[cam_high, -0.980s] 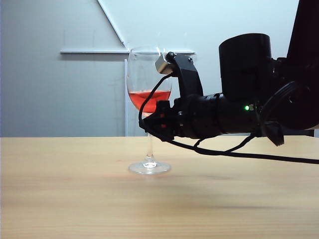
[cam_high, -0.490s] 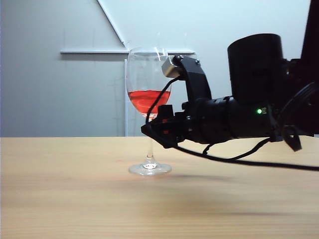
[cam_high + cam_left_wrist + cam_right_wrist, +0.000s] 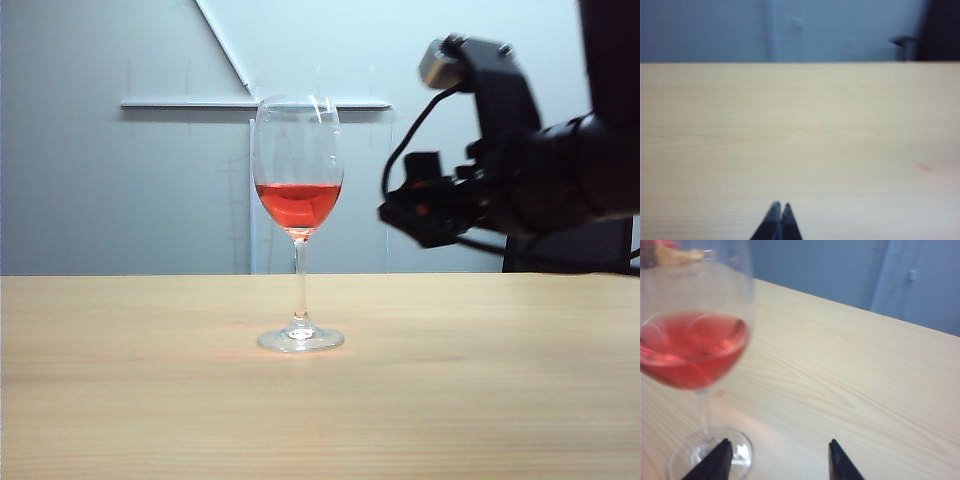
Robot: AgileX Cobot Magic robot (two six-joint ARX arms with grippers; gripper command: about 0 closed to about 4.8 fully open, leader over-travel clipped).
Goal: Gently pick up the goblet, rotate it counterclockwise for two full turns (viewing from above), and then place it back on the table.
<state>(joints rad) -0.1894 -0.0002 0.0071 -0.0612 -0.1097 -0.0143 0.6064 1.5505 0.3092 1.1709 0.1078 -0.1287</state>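
Since the earlier frame my right gripper (image 3: 400,212) has let go of the stem, has pulled back to the right and has risen, so now it hangs in the air beside the goblet (image 3: 298,222), at about the height of the bowl and clearly apart from the glass. In the right wrist view its two fingertips (image 3: 720,460) stand wide apart with bare wood between them, and they hold nothing; the goblet lies off to one side of them, not between them. The goblet stands upright on the table (image 3: 150,400), its long axis vertical and its round foot flat on the wood, near the middle of the exterior view. The bowl holds red liquid, roughly the lower third of it, and the surface looks level. My left gripper (image 3: 778,215) is low over an empty part of the table, its fingers pressed together, and I do not see the goblet from there, so the right arm is the nearer one. I judge that the glass is already put back, and I only need to retreat without touching the bowl.
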